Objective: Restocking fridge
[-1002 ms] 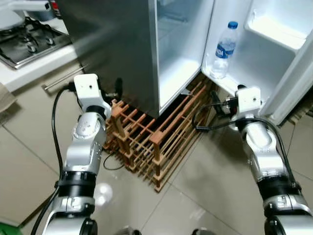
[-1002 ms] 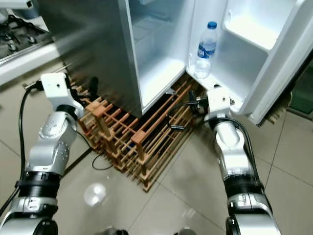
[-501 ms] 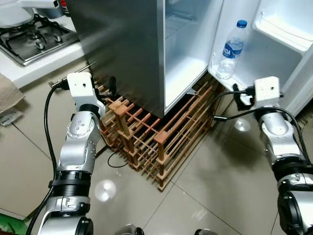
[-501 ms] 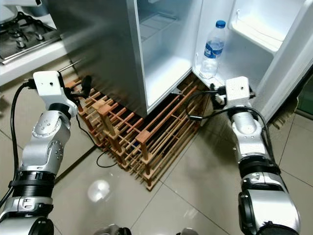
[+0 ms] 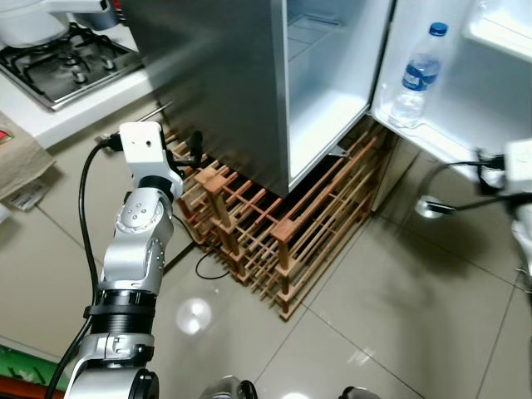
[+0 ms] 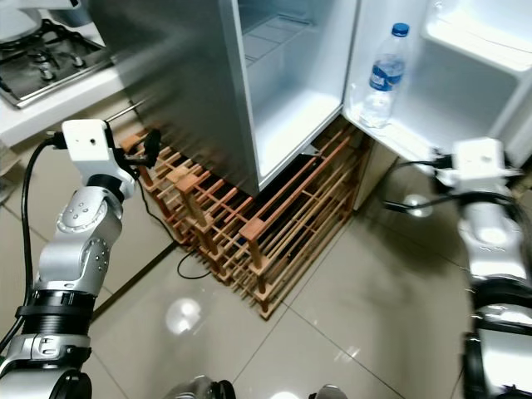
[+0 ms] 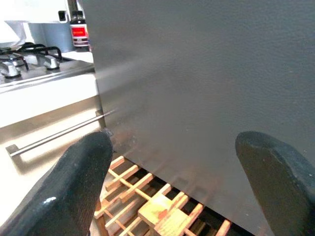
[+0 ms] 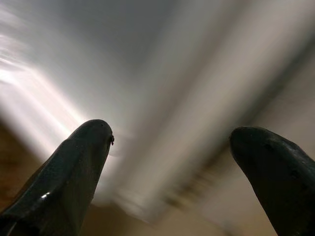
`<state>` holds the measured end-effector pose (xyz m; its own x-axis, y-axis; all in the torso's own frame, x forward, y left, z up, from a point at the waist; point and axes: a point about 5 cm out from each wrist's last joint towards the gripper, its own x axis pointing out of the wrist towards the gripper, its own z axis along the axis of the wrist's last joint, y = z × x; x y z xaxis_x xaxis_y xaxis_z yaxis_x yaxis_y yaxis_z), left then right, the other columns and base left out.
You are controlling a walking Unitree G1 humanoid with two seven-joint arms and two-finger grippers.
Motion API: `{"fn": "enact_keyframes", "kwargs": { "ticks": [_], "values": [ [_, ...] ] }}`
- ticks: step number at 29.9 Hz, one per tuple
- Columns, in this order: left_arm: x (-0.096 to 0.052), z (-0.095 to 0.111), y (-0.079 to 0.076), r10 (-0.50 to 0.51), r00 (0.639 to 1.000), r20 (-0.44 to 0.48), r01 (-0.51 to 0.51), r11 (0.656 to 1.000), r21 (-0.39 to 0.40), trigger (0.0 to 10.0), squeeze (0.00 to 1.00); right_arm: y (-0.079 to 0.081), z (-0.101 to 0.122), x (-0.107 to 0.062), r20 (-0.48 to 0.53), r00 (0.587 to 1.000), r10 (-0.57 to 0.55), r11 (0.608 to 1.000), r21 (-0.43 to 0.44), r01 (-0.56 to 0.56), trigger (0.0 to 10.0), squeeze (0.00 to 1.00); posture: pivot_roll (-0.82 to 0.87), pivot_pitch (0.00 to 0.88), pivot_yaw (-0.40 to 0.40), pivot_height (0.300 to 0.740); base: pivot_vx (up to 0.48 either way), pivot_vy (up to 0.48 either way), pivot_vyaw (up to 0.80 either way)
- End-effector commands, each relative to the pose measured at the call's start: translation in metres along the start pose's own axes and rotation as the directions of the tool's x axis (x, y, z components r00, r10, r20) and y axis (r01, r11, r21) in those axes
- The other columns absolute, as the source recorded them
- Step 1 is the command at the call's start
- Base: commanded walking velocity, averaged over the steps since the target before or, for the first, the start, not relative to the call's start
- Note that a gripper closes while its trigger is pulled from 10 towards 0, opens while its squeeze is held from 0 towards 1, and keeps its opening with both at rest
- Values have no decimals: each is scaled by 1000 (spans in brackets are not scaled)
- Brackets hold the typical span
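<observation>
The fridge (image 5: 324, 91) stands open, its steel side facing me. A clear water bottle (image 5: 418, 71) with a blue cap and label stands upright on the lowest shelf of the open door (image 6: 416, 141). My left gripper (image 7: 174, 142) is open and empty, held close to the fridge's steel side above the wooden rack; its fingers (image 5: 195, 143) show beside the white wrist block. My right gripper (image 8: 172, 132) is open and empty too, out at the right below the door shelf, and its view is blurred. The right wrist (image 6: 478, 158) sits low and apart from the bottle.
A wooden slatted rack (image 5: 274, 224) lies on the tiled floor against the fridge's foot, with a black cable (image 5: 208, 270) by it. A gas hob (image 5: 62, 50) on a white counter is at the back left. A dark bottle with a red label (image 7: 78, 32) stands behind the hob.
The head camera has turned, so the scene slid right. My right arm has swung out to the right, away from the door shelf. The left arm has hardly moved.
</observation>
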<state>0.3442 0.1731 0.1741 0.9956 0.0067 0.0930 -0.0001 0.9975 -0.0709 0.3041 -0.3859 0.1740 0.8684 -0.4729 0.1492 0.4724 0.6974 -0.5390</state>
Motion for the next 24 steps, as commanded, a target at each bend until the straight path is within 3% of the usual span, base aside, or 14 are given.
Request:
{"fn": "enact_keyframes", "kwargs": {
  "ticks": [1, 2, 4, 6, 7, 8, 9, 11, 15, 18, 22, 24],
  "values": [
    [3, 2, -2, -13, 1000, -1, 13, 1000, 6, 10000, 0, -19, 2, 1, 5, 995, -101, 995, 22, 101, 10000, 12, -93, 80, 149, 740, 0, 0, 0],
    [3, 2, -2, -13, 1000, -2, 13, 1000, 6, 10000, 0, -21, 5, 2, 20, 994, -111, 993, 36, 110, 10000, 12, -93, 80, 149, 740, 0, 0, 0],
    [4, 1, -3, -8, 1000, -2, 8, 1000, -1, 10000, 0, -7, 18, 4, 84, 995, -56, 994, 102, 47, 10000, 0, -100, 71, 137, 740, 0, 0, 0],
    [4, 1, -3, -6, 1000, -2, 6, 1000, -3, 10000, 0, -3, 20, 4, 95, 995, -43, 993, 115, 32, 10000, 0, -100, 71, 137, 740, 0, 0, 0],
    [4, 0, -4, -5, 1000, -2, 5, 1000, -6, 10000, 0, 13, 27, 3, 129, 992, -7, 983, 183, -17, 10000, 0, -103, 64, 127, 740, 0, 0, 0],
    [4, 0, -4, -5, 1000, -2, 5, 1000, -6, 10000, 0, 13, 27, 3, 129, 992, -7, 983, 183, -17, 10000, 0, -103, 64, 127, 740, 0, 0, 0],
    [5, -1, -5, 0, 1000, 0, 0, 1000, -15, 10000, 0, 44, 38, -3, 173, 983, 58, 952, 287, -106, 10000, 0, -106, 51, 114, 740, 0, 0, 0],
    [5, -2, -6, 2, 1000, 0, -2, 1000, -17, 10000, 0, 59, 42, -7, 193, 978, 86, 933, 328, -146, 10000, 0, -108, 45, 108, 740, 0, 0, 0],
    [7, -3, -6, 30, 1000, 4, -30, 999, -22, 10000, 0, 120, 57, -33, 240, 948, 211, 865, 406, -295, 10000, 0, -103, 23, 88, 740, 0, 0, 0],
    [6, -7, 2, 77, 997, -5, -77, 997, -16, 10000, 0, 154, 65, -52, 263, 918, 296, 809, 443, -387, 10000, 24, -93, 7, 74, 740, 0, 0, 133],
    [-1, -9, 15, 120, 993, 4, -120, 993, 21, 10000, 0, 175, 70, -65, 281, 887, 368, 765, 451, -460, 10000, 31, -82, 0, 60, 740, 0, 0, 572],
    [-3, -10, 19, 133, 991, 10, -133, 991, 6, 10000, 0, 177, 71, -67, 284, 881, 380, 756, 454, -472, 10000, 43, -77, 0, 52, 740, 0, -480, 731]
  ]
}}
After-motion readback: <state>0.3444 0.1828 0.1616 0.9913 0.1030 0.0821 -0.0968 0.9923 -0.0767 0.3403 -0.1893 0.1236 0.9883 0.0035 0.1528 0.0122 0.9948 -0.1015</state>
